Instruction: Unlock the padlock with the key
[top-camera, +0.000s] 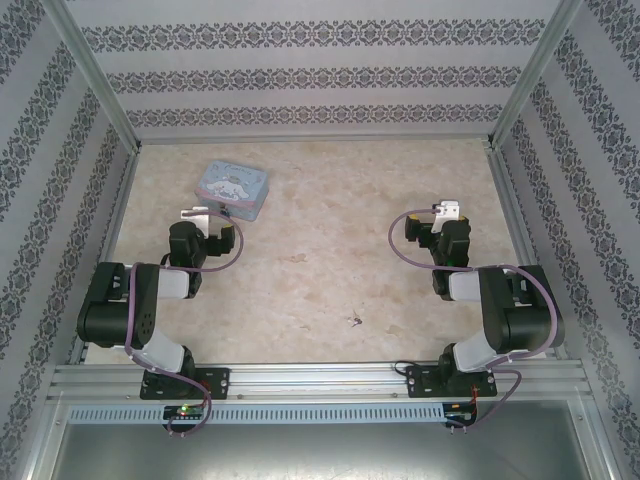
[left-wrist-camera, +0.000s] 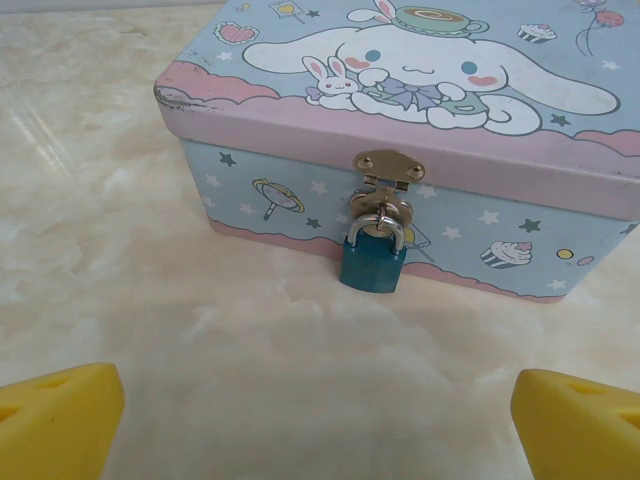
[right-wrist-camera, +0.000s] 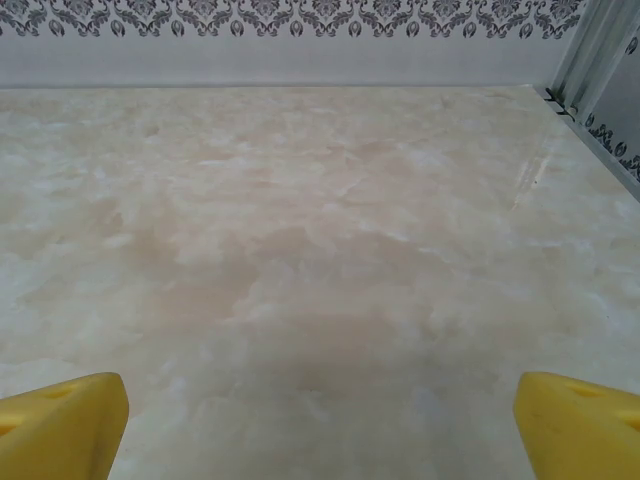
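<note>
We find the padlock (left-wrist-camera: 373, 262) dead ahead of the wide-open, empty left gripper (left-wrist-camera: 320, 428); the key (top-camera: 353, 321) lies nearer the equally open, empty right gripper (top-camera: 445, 212).

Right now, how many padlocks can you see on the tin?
1. The padlock hangs from the clasp on the front wall of the tin. The tin's other sides are hidden, so more could be there.
</note>
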